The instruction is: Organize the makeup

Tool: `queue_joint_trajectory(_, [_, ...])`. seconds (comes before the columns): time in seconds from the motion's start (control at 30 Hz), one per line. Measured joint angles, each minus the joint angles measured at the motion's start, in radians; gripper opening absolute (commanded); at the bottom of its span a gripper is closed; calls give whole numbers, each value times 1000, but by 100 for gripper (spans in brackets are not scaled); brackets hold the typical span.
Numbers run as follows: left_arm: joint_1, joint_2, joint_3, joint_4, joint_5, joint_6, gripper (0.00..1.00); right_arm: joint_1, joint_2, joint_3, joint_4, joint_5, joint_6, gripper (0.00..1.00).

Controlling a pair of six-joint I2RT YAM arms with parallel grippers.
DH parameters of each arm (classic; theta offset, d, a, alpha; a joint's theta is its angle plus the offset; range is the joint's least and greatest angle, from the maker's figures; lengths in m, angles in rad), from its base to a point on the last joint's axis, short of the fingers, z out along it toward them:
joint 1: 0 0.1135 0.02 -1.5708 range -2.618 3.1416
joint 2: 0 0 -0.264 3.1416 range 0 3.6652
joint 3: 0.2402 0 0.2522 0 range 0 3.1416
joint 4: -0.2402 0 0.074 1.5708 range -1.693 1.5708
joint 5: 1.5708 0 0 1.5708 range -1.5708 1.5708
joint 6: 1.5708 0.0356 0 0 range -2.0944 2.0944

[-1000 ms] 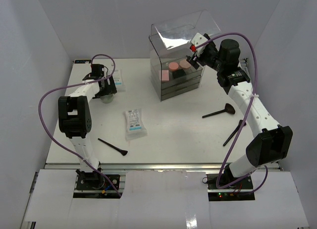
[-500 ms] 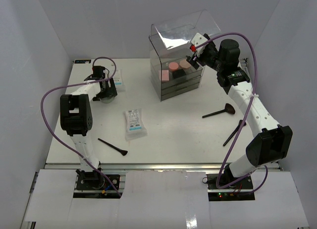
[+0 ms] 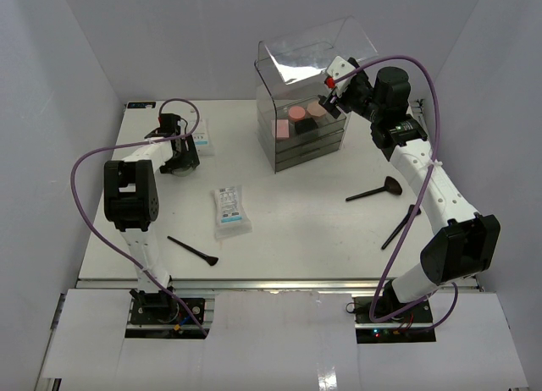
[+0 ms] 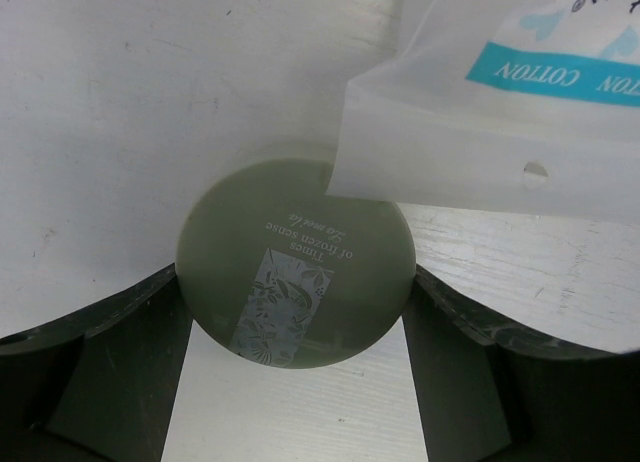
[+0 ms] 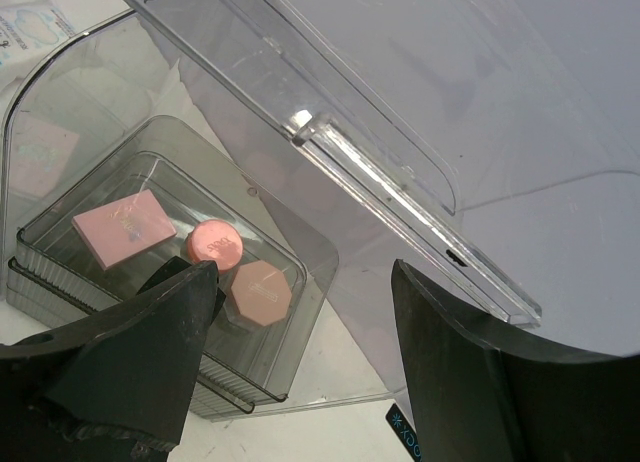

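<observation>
A round grey-green compact (image 4: 295,262) lies on the table between the fingers of my left gripper (image 4: 295,274), and both fingertips rest against its sides. A white cotton sachet (image 4: 500,92) overlaps its far edge. In the top view my left gripper (image 3: 179,156) is at the back left. My right gripper (image 5: 300,272) hangs open and holds nothing, up by the raised lid of the clear box (image 3: 292,145). In the box's top tray sit a pink square pad (image 5: 122,227), a round pink compact (image 5: 213,244) and an eight-sided pink compact (image 5: 260,292).
A second white sachet (image 3: 230,209) lies mid-table. One black brush (image 3: 193,250) lies near the front left. Two others (image 3: 375,190) (image 3: 400,228) lie on the right, under my right arm. The box's open lid (image 5: 380,162) slants over the tray.
My left gripper's jaws have narrowed onto the round compact, and its wrist has shifted slightly. The right arm has not moved.
</observation>
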Motion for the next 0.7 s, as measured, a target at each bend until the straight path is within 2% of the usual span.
queue_joint_trajectory(0.03, [0,-1,-2,2,0,0,17,0,0,0,0,0,0,77])
queue_joint_trajectory(0.2, [0,-72,-73,11,20,-14,8,0,0,-3,0,-1,0,77])
queue_joint_trajectory(0.37, [-19,-266,-193,45,79,-33,7,0,-1,-18,-1,-4,0,77])
queue_joint_trajectory(0.47, [-101,-435,-258,78,108,-37,7,0,-1,-19,0,-7,0,76])
queue_joint_trajectory(0.7, [-407,-779,-447,284,162,-9,7,0,-1,-19,0,-9,1,77])
